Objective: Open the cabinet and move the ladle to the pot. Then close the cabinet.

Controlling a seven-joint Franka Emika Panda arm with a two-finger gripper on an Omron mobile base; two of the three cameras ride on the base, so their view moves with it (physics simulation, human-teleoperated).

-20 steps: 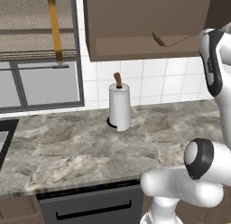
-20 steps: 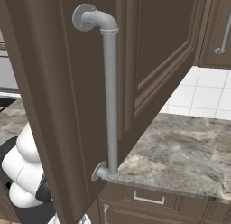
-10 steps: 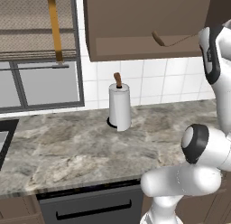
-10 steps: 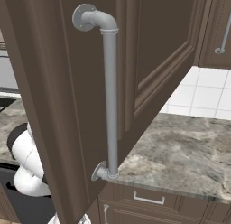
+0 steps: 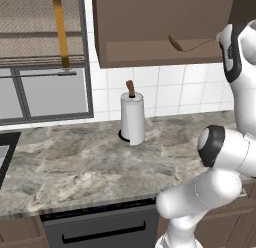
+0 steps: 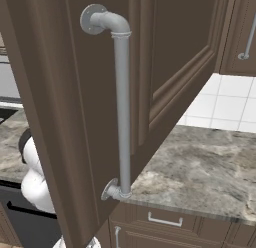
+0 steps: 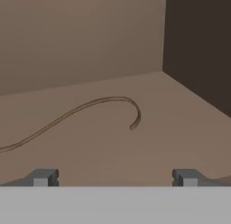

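Observation:
The cabinet point(image 5: 160, 22) on the wall stands open, showing its plain brown interior. Its door point(image 6: 75, 92) swings out close to the right base camera, with the long silver bar handle point(image 6: 121, 107) facing it. The slim brown ladle point(image 5: 185, 44) lies on the cabinet floor. In the hand view the ladle point(image 7: 90, 108) curves across the floor ahead. My gripper point(image 7: 113, 178) is open just in front of it, with nothing between the fingertips point(image 7: 43, 177). My arm point(image 5: 240, 67) reaches up to the cabinet's right side. The pot is out of view.
A white paper-towel roll point(image 5: 132, 119) with a brown tip stands on the marble counter point(image 5: 90, 167) below the cabinet. A window point(image 5: 45, 52) is at the left, a sink edge point(image 5: 5, 152) at far left. A neighbouring cabinet handle point(image 6: 247, 37) shows at the right.
My arm's elbow has risen and shifted left, while the hand stays at the cabinet opening. The ladle, door and open gripper are unchanged.

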